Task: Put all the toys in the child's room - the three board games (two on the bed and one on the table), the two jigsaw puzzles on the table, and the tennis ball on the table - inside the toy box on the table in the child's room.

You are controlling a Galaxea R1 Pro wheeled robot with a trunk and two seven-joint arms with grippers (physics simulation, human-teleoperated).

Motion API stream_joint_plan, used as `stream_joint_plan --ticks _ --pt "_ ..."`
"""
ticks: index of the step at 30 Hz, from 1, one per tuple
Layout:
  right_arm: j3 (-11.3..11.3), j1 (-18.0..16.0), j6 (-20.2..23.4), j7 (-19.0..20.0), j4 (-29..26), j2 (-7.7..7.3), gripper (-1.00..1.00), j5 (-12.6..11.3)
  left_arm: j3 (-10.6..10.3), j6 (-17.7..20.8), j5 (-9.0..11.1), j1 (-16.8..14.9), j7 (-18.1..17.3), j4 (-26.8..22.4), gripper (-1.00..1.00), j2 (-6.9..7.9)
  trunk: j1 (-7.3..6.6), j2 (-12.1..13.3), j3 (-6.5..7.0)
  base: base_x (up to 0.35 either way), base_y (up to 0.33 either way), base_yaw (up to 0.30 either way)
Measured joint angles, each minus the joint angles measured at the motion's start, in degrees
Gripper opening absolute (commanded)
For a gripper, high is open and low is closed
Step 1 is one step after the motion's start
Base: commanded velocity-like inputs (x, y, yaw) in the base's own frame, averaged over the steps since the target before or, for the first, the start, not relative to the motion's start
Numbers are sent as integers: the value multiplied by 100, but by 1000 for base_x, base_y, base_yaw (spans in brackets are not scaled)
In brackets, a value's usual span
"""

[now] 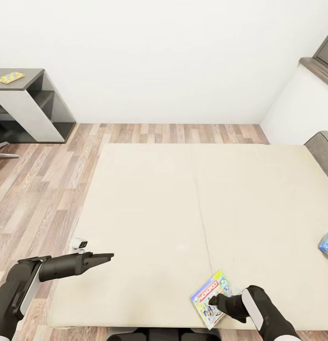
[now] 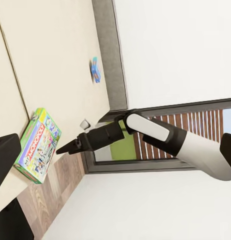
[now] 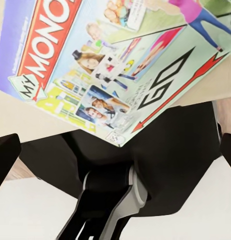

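Note:
A My Monopoly board game (image 1: pixel 210 297) lies flat on the cream bed (image 1: pixel 149 213) near its front edge; in the right wrist view the Monopoly box (image 3: pixel 110 65) fills the space ahead of the fingers. My right gripper (image 1: pixel 213 300) hangs open right over the box's near corner, still well above it. From the left wrist view the right gripper (image 2: pixel 60 149) points at the Monopoly box (image 2: pixel 38 146). A second, blue board game (image 1: pixel 327 245) lies at the bed's right edge. My left gripper (image 1: pixel 110 256) is open and empty above the bed's left side.
A grey desk (image 1: pixel 33 94) stands at the far left against the wall, with a colourful flat box (image 1: pixel 11 77) on top. Wooden floor (image 1: pixel 40 180) runs between desk and bed. A padded headboard (image 1: pixel 322 151) and a window sill (image 1: pixel 317 71) are at the right.

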Motion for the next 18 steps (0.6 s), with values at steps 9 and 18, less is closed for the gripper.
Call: stream_joint_plan --ticks 9,18 --pt "2 -3 2 34 2 -32 100 -14 -1 0 0 0 0 0 100 0 0 0 0 0 0 0" --pt "-5 -4 2 53 7 -58 100 -44 4 0 0 0 0 0 100 0 0 0 0 0 0 0"
